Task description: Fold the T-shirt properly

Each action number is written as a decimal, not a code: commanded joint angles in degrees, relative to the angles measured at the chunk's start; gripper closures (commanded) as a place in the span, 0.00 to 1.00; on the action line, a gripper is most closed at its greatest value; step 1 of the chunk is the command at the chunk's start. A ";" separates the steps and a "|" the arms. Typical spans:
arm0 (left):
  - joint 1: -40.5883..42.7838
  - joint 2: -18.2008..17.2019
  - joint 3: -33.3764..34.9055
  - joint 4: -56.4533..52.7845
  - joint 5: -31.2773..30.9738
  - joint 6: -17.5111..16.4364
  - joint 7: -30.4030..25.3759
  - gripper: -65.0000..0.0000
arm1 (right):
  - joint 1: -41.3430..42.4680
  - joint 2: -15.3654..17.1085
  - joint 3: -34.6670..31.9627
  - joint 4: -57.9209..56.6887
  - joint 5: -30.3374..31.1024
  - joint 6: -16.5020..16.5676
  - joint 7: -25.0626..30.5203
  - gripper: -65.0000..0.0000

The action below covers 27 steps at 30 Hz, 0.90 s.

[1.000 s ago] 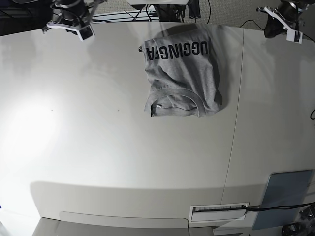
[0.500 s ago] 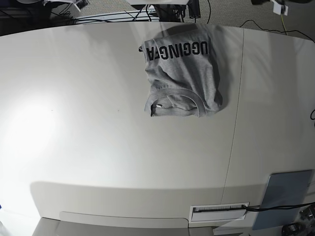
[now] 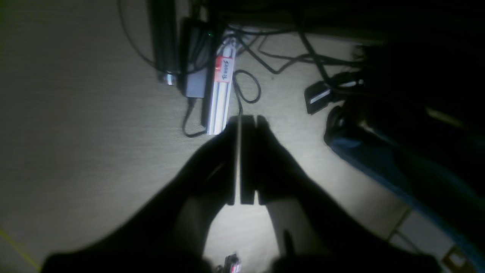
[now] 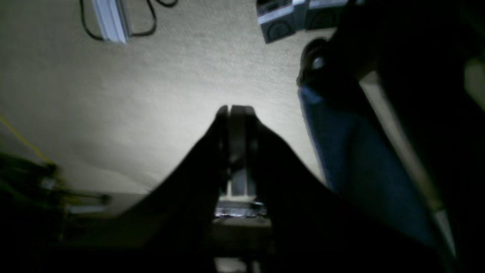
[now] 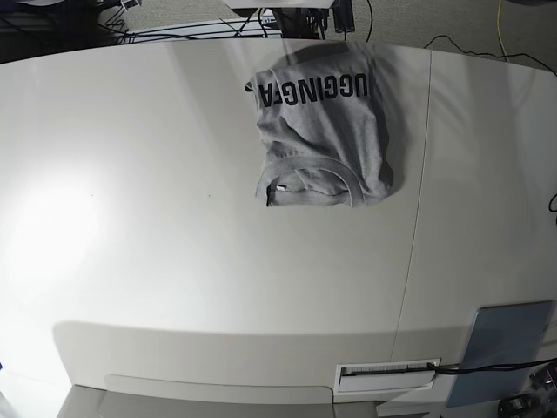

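The heather-grey T-shirt [image 5: 324, 131] lies folded into a rough rectangle at the far middle of the white table [image 5: 174, 218], black lettering up near the far edge and the ribbed neck toward me. Neither arm shows in the base view. In the left wrist view my left gripper [image 3: 242, 125] is shut and empty, hanging over carpeted floor. In the right wrist view my right gripper [image 4: 232, 112] is shut and empty, also over the floor. The shirt is out of both wrist views.
A blue-grey flat panel [image 5: 505, 344] and a white slotted box [image 5: 387, 374] sit at the table's near right corner. A table seam [image 5: 416, 218] runs front to back. Below the left gripper lie cables and a power strip [image 3: 221, 94].
Both arms have drawn back past the far edge of the table and left the base view. The shirt has not moved.
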 commanded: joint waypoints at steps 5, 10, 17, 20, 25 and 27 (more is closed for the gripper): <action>-8.70 -0.66 6.80 -9.53 4.50 8.35 -3.96 0.90 | 10.73 -2.08 0.13 -22.75 -4.33 -0.02 18.32 1.00; -16.26 -0.63 13.40 -14.45 3.63 13.09 -3.96 0.90 | 19.19 -4.15 0.13 -32.98 -9.44 -0.33 26.99 1.00; -21.11 -0.61 15.74 -19.43 -7.58 15.43 -3.91 0.90 | 24.76 -4.04 0.15 -33.40 -9.38 -1.62 25.51 1.00; -21.20 -0.31 15.74 -20.37 -8.46 15.47 -3.91 0.90 | 25.20 -4.09 0.13 -33.35 -9.38 -1.88 26.29 1.00; -20.70 1.33 15.74 -20.70 -6.10 19.06 -3.89 0.90 | 25.18 -4.07 0.13 -33.35 -9.40 -1.86 27.82 1.00; -20.57 1.97 15.74 -20.70 -6.21 19.26 -3.72 0.90 | 25.16 -4.07 0.13 -33.35 -9.40 -1.86 27.80 1.00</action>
